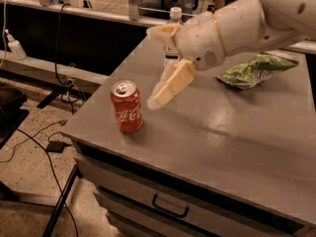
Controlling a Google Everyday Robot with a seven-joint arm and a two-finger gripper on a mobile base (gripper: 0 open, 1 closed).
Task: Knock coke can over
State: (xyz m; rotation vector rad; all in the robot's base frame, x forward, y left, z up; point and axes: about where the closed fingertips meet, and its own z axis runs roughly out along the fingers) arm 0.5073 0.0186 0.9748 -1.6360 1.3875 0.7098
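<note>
The coke can [127, 106] stands upright near the front left corner of the grey table [232, 142]. It is red with white script and a silver top. My gripper [151, 67] hangs just right of the can and a little above it. It is open and empty. Its lower cream finger [170, 85] points down-left toward the can's top, with a small gap between them. The upper finger [162, 32] sits higher, in front of the bottle.
A clear plastic bottle [174, 15] with a white cap stands at the table's back, mostly hidden behind my gripper. A green snack bag [256, 69] lies at the back right. Drawers with a handle [170, 207] sit below the tabletop. Cables [29, 142] run on the floor at left.
</note>
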